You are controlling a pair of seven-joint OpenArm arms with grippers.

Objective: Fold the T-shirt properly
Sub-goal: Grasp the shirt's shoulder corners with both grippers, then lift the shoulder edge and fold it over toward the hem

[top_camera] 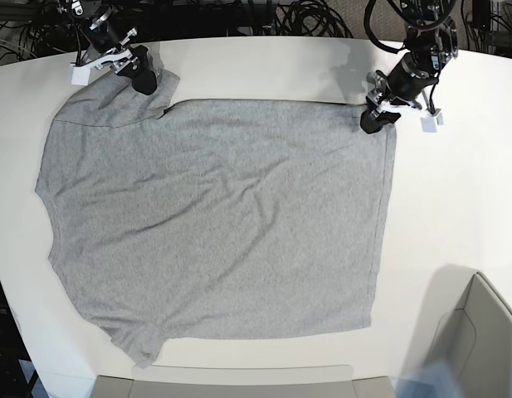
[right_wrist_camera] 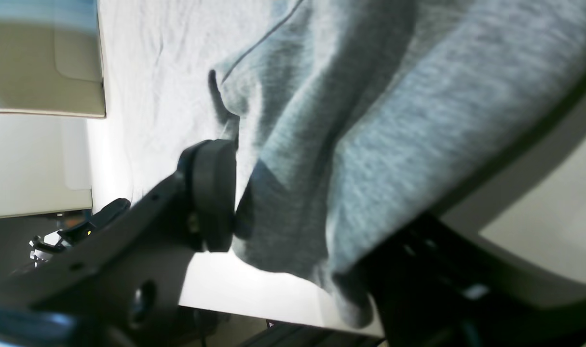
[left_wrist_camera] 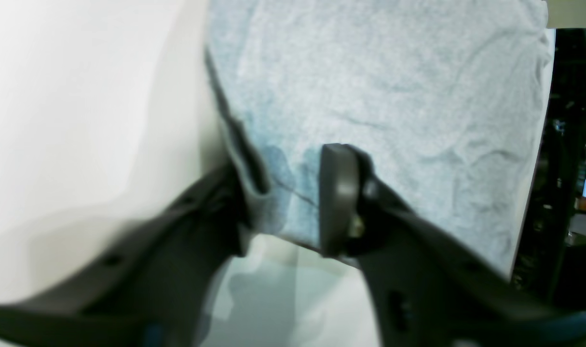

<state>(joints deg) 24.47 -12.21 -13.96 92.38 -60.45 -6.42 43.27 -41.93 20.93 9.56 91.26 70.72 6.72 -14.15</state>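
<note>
The heather-grey T-shirt (top_camera: 214, 215) lies flat on the white table (top_camera: 455, 207), plain side up; no lettering shows. My left gripper (top_camera: 374, 124) is at the shirt's far right corner. In the left wrist view its fingers (left_wrist_camera: 338, 197) stand apart, with the corner of the T-shirt (left_wrist_camera: 293, 193) between them and its edge curled against the other finger. My right gripper (top_camera: 145, 80) is at the far left sleeve. In the right wrist view its pad (right_wrist_camera: 215, 193) touches bunched sleeve cloth (right_wrist_camera: 312, 193), which drapes over and hides the other finger.
Cables and dark gear (top_camera: 264, 16) lie past the table's far edge. A light box or bin (top_camera: 480, 348) stands at the near right corner, and a pale flat piece (top_camera: 222, 383) lies along the near edge. The table edge (left_wrist_camera: 538, 159) runs close beside the right gripper.
</note>
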